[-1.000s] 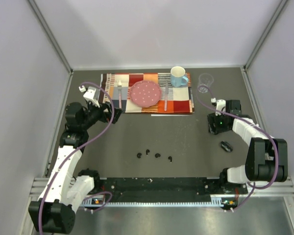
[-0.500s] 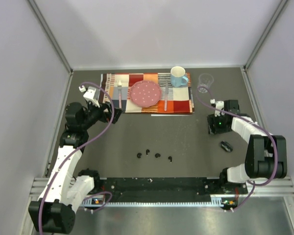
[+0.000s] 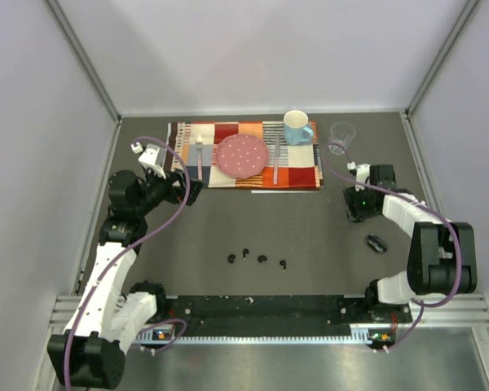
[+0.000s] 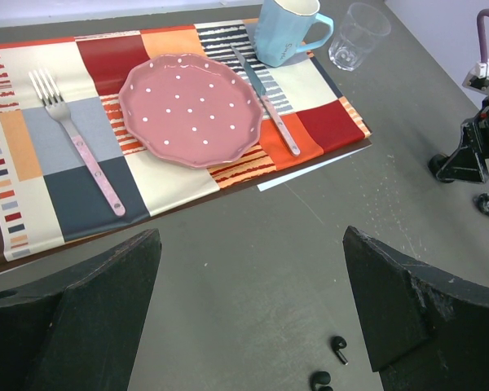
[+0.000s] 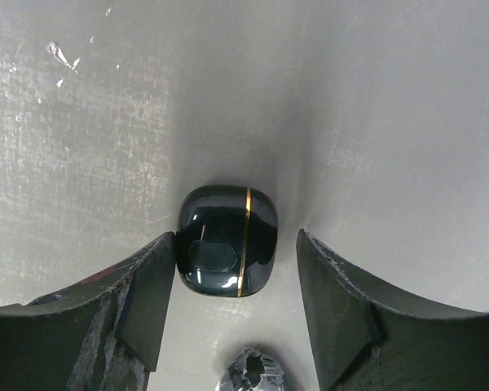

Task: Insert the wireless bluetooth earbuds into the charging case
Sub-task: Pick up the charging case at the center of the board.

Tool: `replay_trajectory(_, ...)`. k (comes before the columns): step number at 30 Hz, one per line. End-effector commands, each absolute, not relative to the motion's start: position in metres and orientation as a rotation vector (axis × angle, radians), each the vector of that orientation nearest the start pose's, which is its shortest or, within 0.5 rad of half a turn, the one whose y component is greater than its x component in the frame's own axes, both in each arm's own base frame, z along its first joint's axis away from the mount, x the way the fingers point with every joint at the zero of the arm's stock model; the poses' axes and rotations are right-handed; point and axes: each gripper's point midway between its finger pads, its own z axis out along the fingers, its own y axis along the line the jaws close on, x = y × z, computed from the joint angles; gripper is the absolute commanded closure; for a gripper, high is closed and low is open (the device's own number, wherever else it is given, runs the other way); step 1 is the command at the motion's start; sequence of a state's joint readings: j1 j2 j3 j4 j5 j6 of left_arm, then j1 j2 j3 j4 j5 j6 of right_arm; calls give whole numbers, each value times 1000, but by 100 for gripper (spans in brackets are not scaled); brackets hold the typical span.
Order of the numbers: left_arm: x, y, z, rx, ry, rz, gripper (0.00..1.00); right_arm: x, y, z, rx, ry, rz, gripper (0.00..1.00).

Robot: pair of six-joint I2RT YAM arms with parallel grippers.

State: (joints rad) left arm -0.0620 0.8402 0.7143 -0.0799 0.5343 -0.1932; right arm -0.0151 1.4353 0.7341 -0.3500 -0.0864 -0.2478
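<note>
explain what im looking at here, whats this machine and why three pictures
It is a robot: two arms bolted at the near edge of a table, each ending in a two-finger gripper. The wide picture comes from a fixed camera overhead; the other two come from cameras on the wrists, so the dark wedges there are the gripper's own fingers. On the table lie four tiny black earbuds, a patchwork placemat with a pink plate, fork, knife and blue mug, a clear glass, and a small black case. The left gripper is open and holds nothing. The right gripper is open too, its fingers straddling a black charging case, not closed on it.
</note>
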Motion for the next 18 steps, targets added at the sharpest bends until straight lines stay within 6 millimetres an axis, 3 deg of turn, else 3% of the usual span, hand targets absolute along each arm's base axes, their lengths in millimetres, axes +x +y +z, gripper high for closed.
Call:
replay_trajectory(1,298,-116,265,282,1722,-653,1,313,2,33,-347,2541,1,41)
replay_trajectory(7,297,-116,266,282,1720,-654,1,312,5,30,-336,2553,30,43)
replay_trajectory(15,297,-117,265,284,1721,-659,1,308,3,25,-281,2601,20,37)
replay_trajectory(18,297,-116,264,277,1725,-653,1,309,4,24,-267,2609,32,44)
